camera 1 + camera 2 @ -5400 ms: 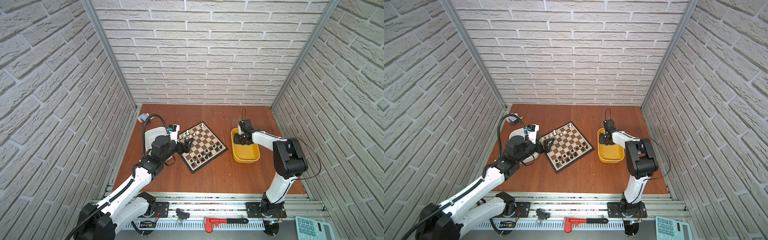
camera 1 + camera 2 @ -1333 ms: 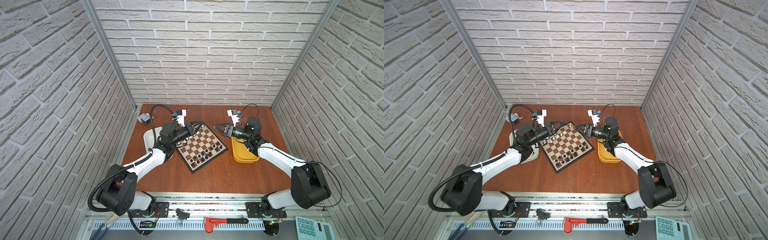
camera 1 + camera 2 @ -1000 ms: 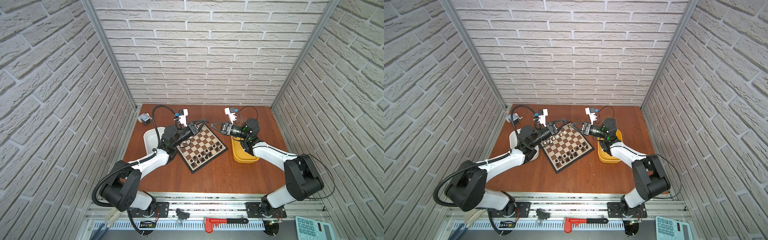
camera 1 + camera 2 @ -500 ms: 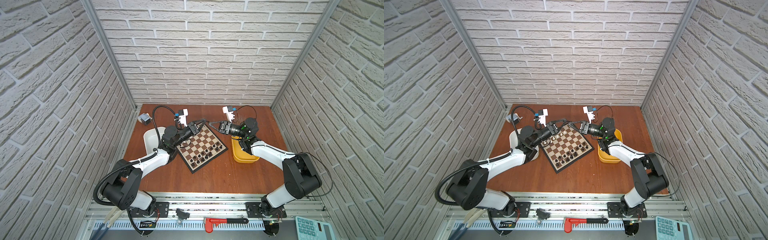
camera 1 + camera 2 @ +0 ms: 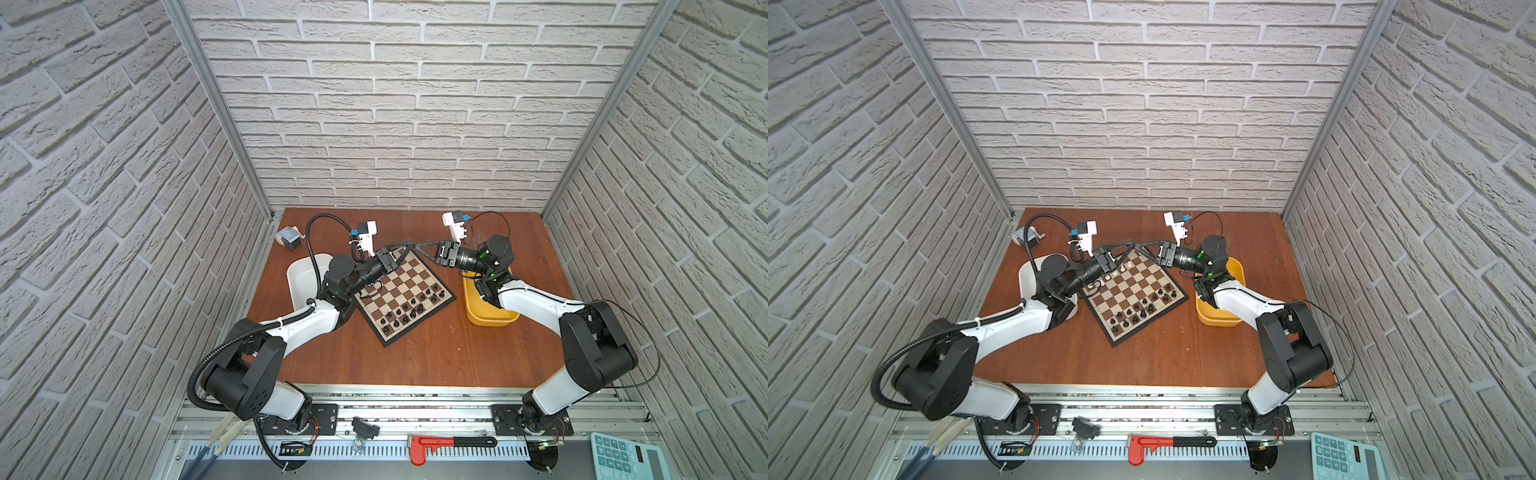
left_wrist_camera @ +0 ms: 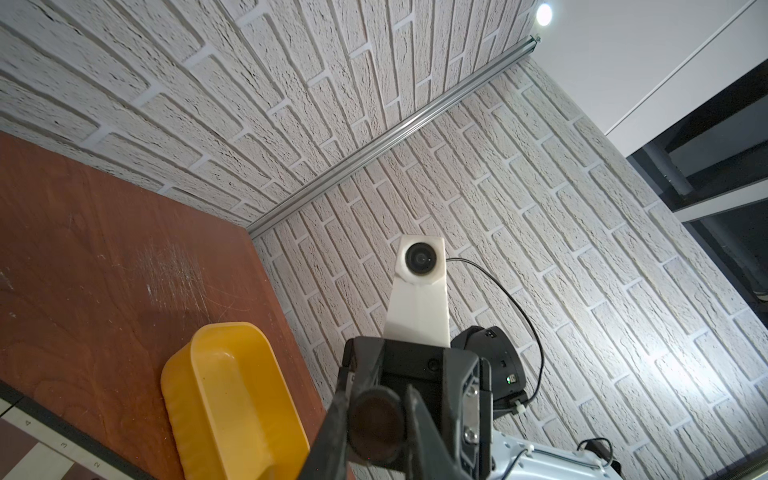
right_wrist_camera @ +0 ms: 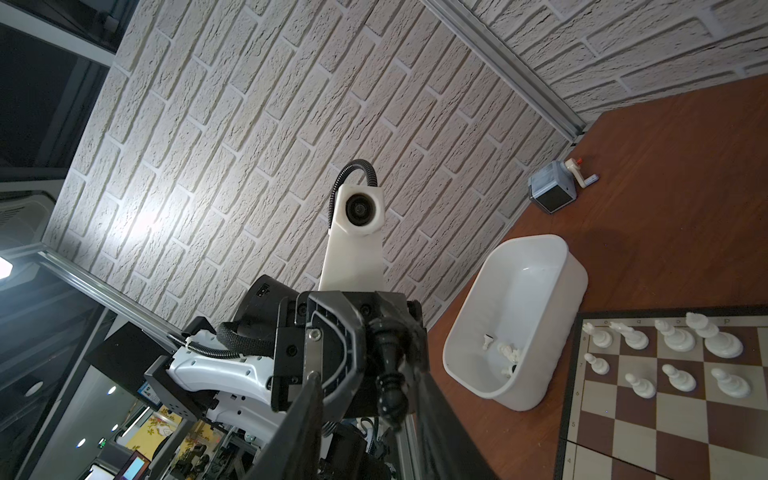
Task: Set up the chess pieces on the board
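Setup well advanced, with one man in mid-air: at far left the white tub holds only a few loose white pieces, so the white side appears not yet complete, though white chessmen stand in two rows along the far-left edge of the board. Above the board's far corner, the left gripper is clamped on the round base of a black piece. The piece lies roughly level, off the squares, its head pointing at the right gripper, whose jaws stand parted on either side of it; by the look of it a hand-over, not yet made. Black chessmen fill most of two rows on the near-right edge; exact counts cannot be told. The yellow tub, just beside the board on the right, shows no pieces in the part seen. Left to do, on this evidence: seat the black piece and clear the white tub. Legible writing is limited to the board's margin: the digits 4, 3 and 2 in the left wrist view, 5 and 4 in the right wrist view; no brand name can be read.
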You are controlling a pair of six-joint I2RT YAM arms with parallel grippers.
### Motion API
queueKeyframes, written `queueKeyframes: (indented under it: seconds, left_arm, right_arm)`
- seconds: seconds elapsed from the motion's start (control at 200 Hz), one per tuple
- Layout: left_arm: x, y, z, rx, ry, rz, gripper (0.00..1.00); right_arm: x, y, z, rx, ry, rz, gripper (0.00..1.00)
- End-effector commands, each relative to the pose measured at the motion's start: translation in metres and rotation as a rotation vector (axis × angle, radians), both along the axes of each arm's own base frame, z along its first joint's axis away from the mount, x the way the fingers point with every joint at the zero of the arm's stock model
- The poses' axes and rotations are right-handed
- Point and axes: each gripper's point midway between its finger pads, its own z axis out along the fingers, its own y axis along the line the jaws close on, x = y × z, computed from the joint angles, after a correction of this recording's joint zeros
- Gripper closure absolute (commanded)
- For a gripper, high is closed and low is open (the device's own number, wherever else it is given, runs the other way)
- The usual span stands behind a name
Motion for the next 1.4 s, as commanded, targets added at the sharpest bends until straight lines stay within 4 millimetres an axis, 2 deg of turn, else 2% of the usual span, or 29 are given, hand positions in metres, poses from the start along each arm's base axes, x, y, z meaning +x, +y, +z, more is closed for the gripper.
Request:
queueKeyframes:
  seconds: [0.0,0.625,1.015,1.06,1.095,1.175,1.2,1.285,1.31,1.335,1.395]
  left_arm:
    - [-0.007,0.002,0.011,-0.022,-0.061,-0.005,1.00]
    - [-0.002,-0.001,0.008,-0.020,-0.062,-0.005,1.00]
    - [-0.001,-0.004,0.004,0.006,-0.071,-0.009,0.99]
    - [-0.001,-0.004,0.004,0.014,-0.075,-0.010,0.94]
    - [-0.001,-0.004,0.006,0.019,-0.082,-0.011,0.86]
    - [-0.002,0.000,0.010,0.039,-0.104,-0.009,0.51]
    - [-0.002,0.002,0.011,0.058,-0.117,-0.003,0.42]
    - [-0.001,0.016,0.009,0.169,-0.148,0.047,0.03]
    - [-0.002,0.022,0.012,0.209,-0.178,0.071,0.02]
    - [-0.001,0.027,0.004,0.275,-0.174,0.089,0.02]
    - [-0.004,0.043,0.002,0.412,-0.221,0.146,0.02]
  right_arm:
    - [-0.004,0.002,0.021,0.036,-0.069,0.013,0.64]
    - [-0.003,0.003,0.015,0.040,-0.045,0.023,0.77]
    - [-0.002,0.004,0.012,0.029,-0.034,0.022,0.93]
    - [-0.001,0.004,0.012,0.022,-0.036,0.022,0.94]
    - [0.000,0.004,0.011,0.016,-0.034,0.019,0.94]
    - [0.002,0.000,0.008,-0.019,-0.041,0.001,0.94]
    - [0.004,-0.003,0.005,-0.044,-0.033,-0.012,0.93]
    - [0.014,-0.013,-0.012,-0.190,-0.005,-0.078,0.93]
    - [0.017,-0.017,-0.019,-0.267,0.002,-0.109,0.93]
    - [0.020,-0.021,-0.024,-0.325,0.005,-0.130,0.93]
    - [0.026,-0.036,-0.041,-0.523,0.017,-0.200,0.93]
